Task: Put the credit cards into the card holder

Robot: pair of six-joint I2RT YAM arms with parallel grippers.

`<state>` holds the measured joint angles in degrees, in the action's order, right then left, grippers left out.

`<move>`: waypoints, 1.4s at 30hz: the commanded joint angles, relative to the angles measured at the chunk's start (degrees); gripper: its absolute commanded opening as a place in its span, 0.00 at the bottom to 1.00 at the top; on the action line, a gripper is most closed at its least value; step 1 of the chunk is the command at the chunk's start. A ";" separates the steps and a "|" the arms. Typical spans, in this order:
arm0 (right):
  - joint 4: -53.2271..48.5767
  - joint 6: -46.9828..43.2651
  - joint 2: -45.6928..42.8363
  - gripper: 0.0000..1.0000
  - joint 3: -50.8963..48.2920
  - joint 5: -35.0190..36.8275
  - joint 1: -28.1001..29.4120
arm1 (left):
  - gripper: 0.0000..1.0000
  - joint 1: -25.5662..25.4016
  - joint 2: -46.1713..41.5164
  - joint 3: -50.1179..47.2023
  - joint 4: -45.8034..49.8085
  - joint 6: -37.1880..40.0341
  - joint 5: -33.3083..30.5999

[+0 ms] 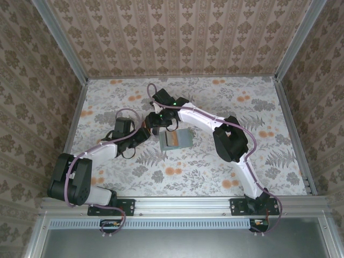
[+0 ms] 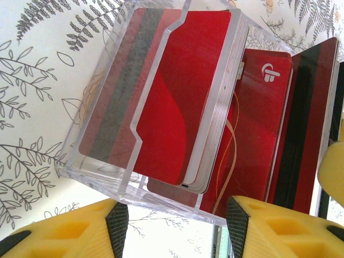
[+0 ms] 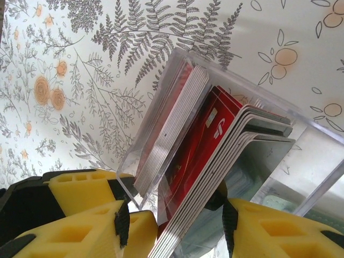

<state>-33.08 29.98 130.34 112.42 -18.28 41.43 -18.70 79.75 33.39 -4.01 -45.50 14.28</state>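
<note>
The credit cards (image 2: pixel 177 97) are red and stand in stacks inside a clear acrylic box (image 2: pixel 94 174). The box's lower edge lies right at the tips of my left gripper (image 2: pixel 177 223), whose pads stand apart; whether they press the box is unclear. In the right wrist view a fanned stack of cards (image 3: pixel 199 145) runs down between the pads of my right gripper (image 3: pixel 176 220), with gaps beside it. From above, both grippers (image 1: pixel 157 120) meet over the box. The grey-green object lies flat just right of them.
The floral table cover (image 1: pixel 215 172) spreads around the work spot. Patterned walls with metal posts (image 1: pixel 290 48) close in the back and sides. The right arm's elbow (image 1: pixel 230 141) hangs beside the grey-green object.
</note>
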 commanded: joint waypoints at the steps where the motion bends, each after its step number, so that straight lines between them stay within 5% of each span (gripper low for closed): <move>1: 1.18 0.26 -3.49 0.49 -0.35 -1.91 0.67 | 0.54 0.07 -1.18 -0.26 0.39 -0.20 -0.13; 11: 0.57 -0.17 -4.16 0.36 -0.68 -0.84 0.52 | 0.54 0.13 -1.09 0.08 0.55 -0.12 0.05; 25: -0.05 -0.67 -4.72 0.03 -1.32 -1.20 -0.30 | 0.54 0.24 -1.26 0.63 1.53 0.23 -0.18; 42: 4.06 -0.84 -14.01 0.03 -11.92 -4.70 -3.24 | 0.55 0.68 -5.89 0.89 5.55 1.07 -1.43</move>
<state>-30.65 29.89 118.24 101.80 -21.58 39.00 -18.55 75.53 33.41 -0.58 -45.45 13.93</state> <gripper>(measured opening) 0.044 0.545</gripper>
